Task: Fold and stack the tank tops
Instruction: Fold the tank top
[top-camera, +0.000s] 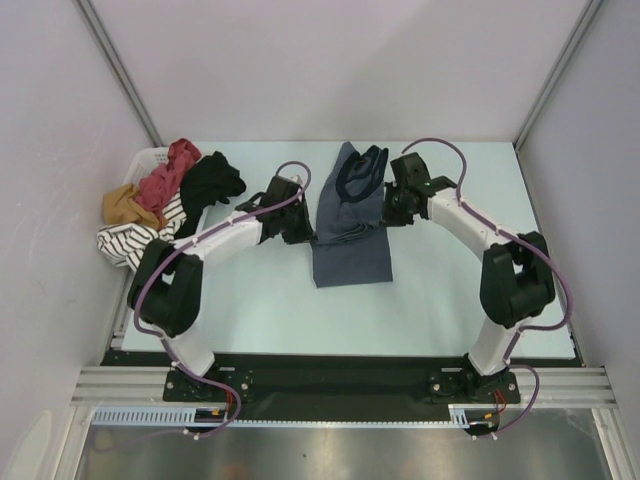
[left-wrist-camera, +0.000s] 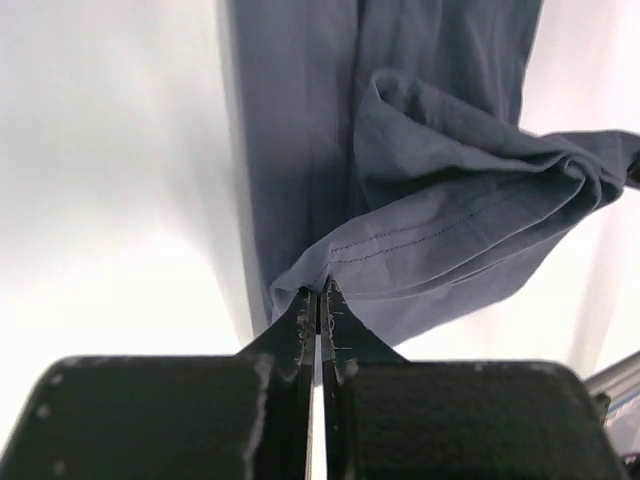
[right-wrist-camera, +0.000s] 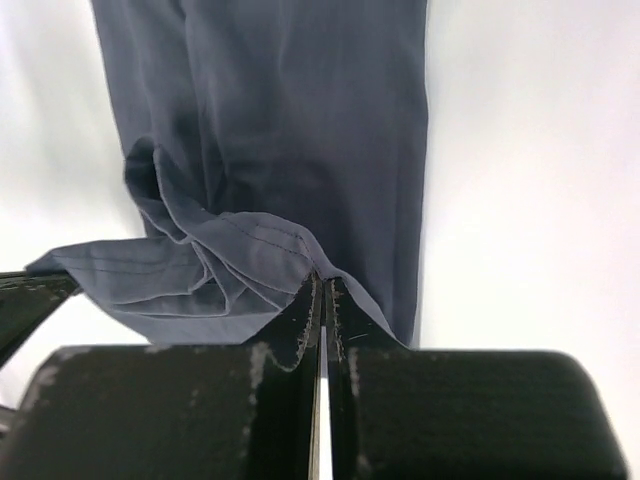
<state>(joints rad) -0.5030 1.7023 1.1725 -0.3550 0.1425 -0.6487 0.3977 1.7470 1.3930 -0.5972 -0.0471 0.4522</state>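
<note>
tank top in slate blue-grey (top-camera: 350, 250) lies on the pale, smooth table (top-camera: 250, 310), near its middle, between the two arms. its near part is a flat, roughly rectangular panel. the far end shows darker trim curving around the straps and neckline. around the middle the cloth is bunched into soft ridges where both grippers have it.

at the left edge of the table a white basket (top-camera: 150, 157) holds a heap of crumpled clothes. a brick red top (top-camera: 175, 168) sits at the far end and a black piece (top-camera: 212, 185) spills toward the table. a mustard piece (top-camera: 122, 205) and a black-and-white striped piece (top-camera: 135, 240) lie at the near end.

the left gripper (left-wrist-camera: 318, 295) has its tips pressed fully together with no gap, pinching the hemmed left edge of the blue-grey top. a line of dark stitching runs along the fold just above the tips. from that pinch the cloth stands up in a loose, rumpled fold that reaches across to the right of the wrist view.

the right gripper (right-wrist-camera: 322, 283) is likewise clamped tight on the opposite edge. its tips nip a stitched hem, with creased pleats bunched to the left of them.

the fingers (right-wrist-camera: 300, 330) are black, hard and wedge-shaped, scuffed pale along their inner edges. the cloth is thin and matte, with a fine, even surface.
</note>
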